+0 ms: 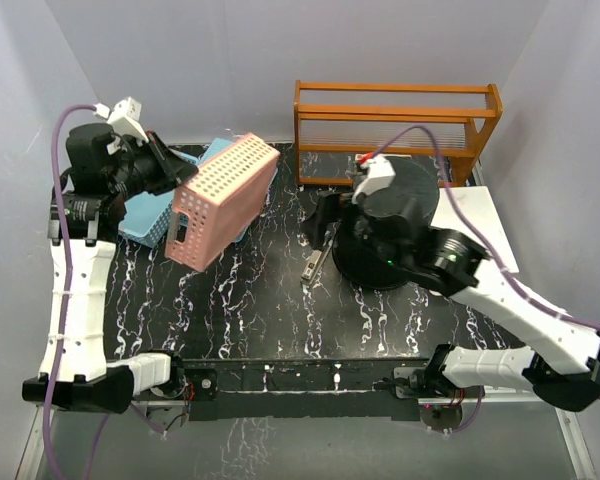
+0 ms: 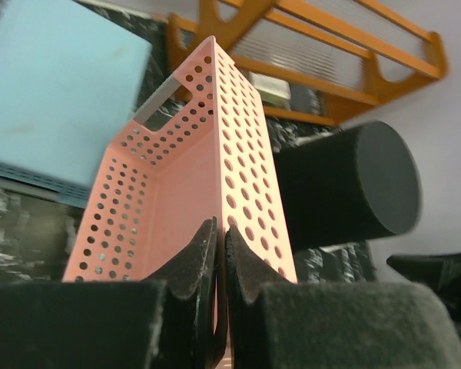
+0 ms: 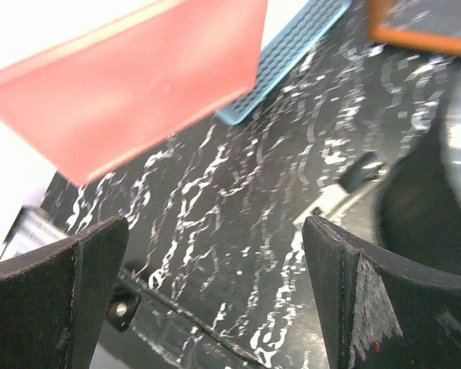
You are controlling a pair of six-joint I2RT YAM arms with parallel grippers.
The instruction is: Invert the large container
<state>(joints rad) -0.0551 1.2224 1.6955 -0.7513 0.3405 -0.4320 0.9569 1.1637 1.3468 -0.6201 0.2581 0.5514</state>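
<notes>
Right claw [image 1: 321, 226]: fingers spread wide, nothing between them; the right wrist view shows only bare surface in the gap [image 3: 215, 257]. It is high up at the left flank of the large round black plastic bucket [image 1: 385, 258]; contact cannot be told. The right arm's wrist reaches over the bucket's top.

Bucket position: right half of the black, white-veined marbled surface [image 1: 260, 310], just in front of the orange wooden rack [image 1: 395, 125] that stands at the far edge. A closed flat round end faces up in the top view. The left wrist view shows that same flat end and the tapered side [image 2: 346, 184].

Small white-and-black oblong object [image 1: 314, 266] lies on the surface just near-left of the bucket, below the right claw; also seen blurred in the right wrist view [image 3: 344, 188]. Its type cannot be told.

White flat sheet [image 1: 482, 215] lies right of the bucket, at the right edge of the surface.

Left claw [image 1: 173, 178]: at the far left, fingers pinched onto one wall of the pink rectangular perforated plastic basket [image 1: 225, 195], pads almost meeting on it [image 2: 219, 240]. The basket is tipped on edge, one long perforated wall up.

Blue rectangular perforated plastic basket [image 1: 148, 222] lies behind and left of the pink one, partly hidden by it.
</notes>
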